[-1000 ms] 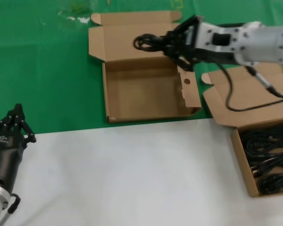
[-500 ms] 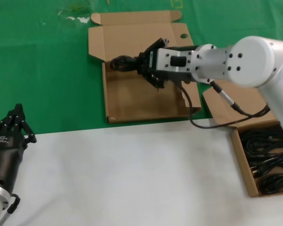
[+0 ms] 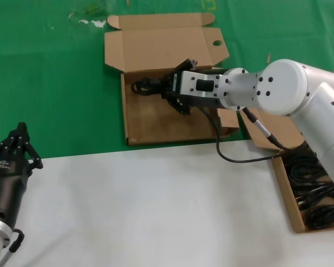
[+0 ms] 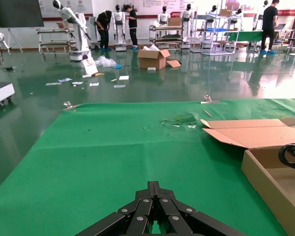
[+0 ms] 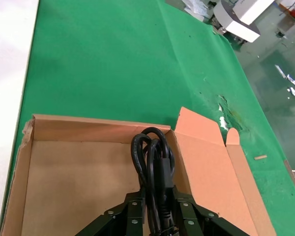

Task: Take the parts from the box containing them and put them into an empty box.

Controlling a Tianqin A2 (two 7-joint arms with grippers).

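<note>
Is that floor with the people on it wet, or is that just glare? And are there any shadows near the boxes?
Left wrist view: the floor is glossy and mirrors lights and people; whether it is wet cannot be told. Head view: the right gripper, shut on a cord bundle, throws a faint shadow into the holed box.

The right arm [image 3: 300, 94] is glossy white with a bulbous joint dotted by small dark screws, a black cable [image 3: 234, 150] looping beneath it and a black right claw [image 3: 170, 92], while the left claw [image 3: 16, 147] is matte black with a small white logo above a silver wrist.
</note>
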